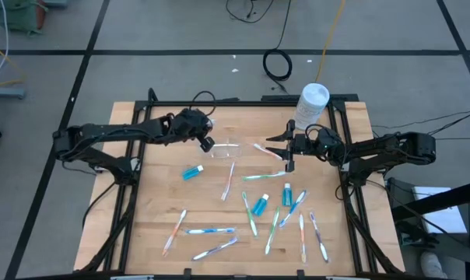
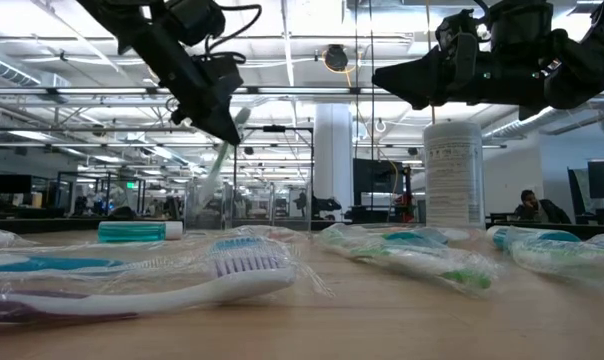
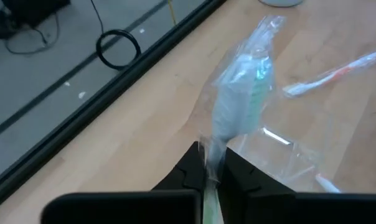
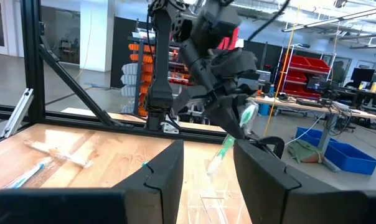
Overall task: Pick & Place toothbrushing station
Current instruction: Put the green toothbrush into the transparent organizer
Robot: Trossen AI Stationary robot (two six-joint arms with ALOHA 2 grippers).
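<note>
In the high view the left gripper [image 1: 207, 145] sits in the upper middle of the frame, over the wooden table [image 1: 142, 233], just left of the small clear plastic cup [image 1: 226, 149], which stands upright. Its 2 fingers [image 3: 191, 171] are pinched narrow on a slim green-and-white toothbrush in a clear wrapper [image 3: 241, 93]. In the low view this wrapped brush [image 2: 217, 160] hangs in the air at the upper left of the frame, tilted, clear of the table.

The right gripper [image 1: 288, 155] is right of centre in the high view, its fingers partly open and holding nothing, just above a green toothbrush [image 1: 260, 176] lying flat. A tall white cylindrical canister [image 1: 313, 105] stands at the table's upper right edge.

The other slim multicoloured toothbrushes [image 1: 212, 231] lie scattered across the lower half of the table. 1 small blue toothpaste tube [image 1: 192, 173] lies left of centre, and 2 more [image 1: 260, 204] lie near the middle.
</note>
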